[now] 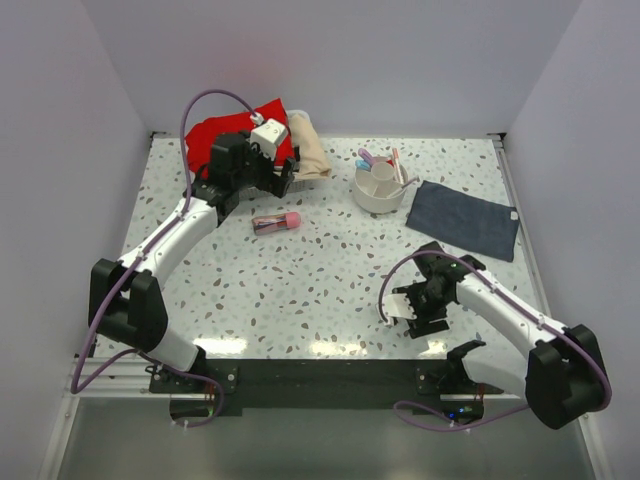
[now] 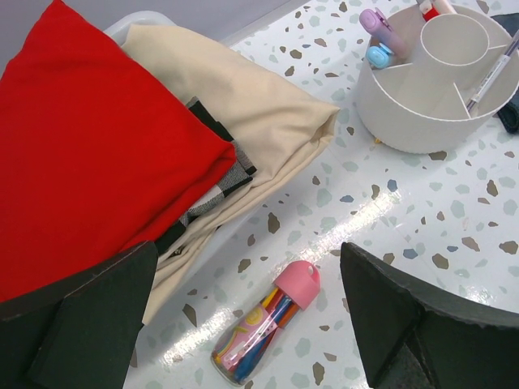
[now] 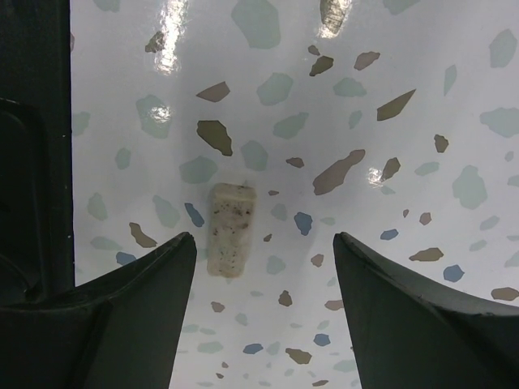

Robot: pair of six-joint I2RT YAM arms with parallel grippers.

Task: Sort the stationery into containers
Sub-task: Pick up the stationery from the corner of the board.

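Note:
The white round organiser (image 1: 380, 187) stands at the back right of centre; it also shows in the left wrist view (image 2: 422, 113), holding a purple marker (image 2: 378, 24), a blue marker (image 2: 378, 55) and a red-and-white pen (image 2: 491, 71). A pink-capped clear tube (image 1: 277, 221) lies on the table, seen between and below the fingers in the left wrist view (image 2: 263, 324). My left gripper (image 1: 283, 178) (image 2: 247, 251) is open above it, not touching. A small beige eraser (image 3: 229, 229) lies on the table. My right gripper (image 1: 412, 305) (image 3: 263, 239) is open over it, its left finger close beside it.
A red cloth (image 1: 230, 132) and a beige cloth (image 1: 310, 150) lie folded at the back left, close behind the left gripper. A dark blue-grey cloth (image 1: 465, 218) lies right of the organiser. Walls enclose the table on three sides.

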